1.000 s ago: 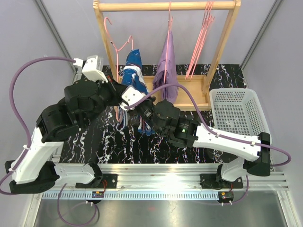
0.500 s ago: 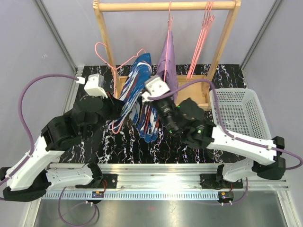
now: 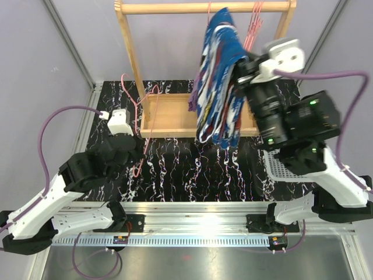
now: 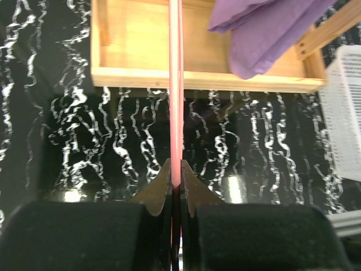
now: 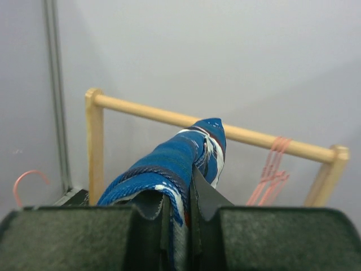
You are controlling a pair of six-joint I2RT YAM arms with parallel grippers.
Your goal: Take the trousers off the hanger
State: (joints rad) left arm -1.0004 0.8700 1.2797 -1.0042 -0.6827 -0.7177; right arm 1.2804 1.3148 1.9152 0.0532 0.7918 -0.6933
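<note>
A black marbled table sits between grey walls, with a wooden rack at its far side.

From above, the right gripper is raised high near the rack's rail, pinching the blue trousers, which hang down from it in long folds, off any hanger. The lilac trousers show only as a sliver behind them. The left gripper is well above the table, clamped on a bare pink hanger that leans by the rack's left post. A white basket lies under the right arm.

At the left wrist, the fingers are closed tight on the hanger's wire. The lilac trousers hang over the rack's base tray.

At the right wrist, the fingers are nipped narrow on a fold of blue cloth, with the rail and spare hangers behind.
</note>
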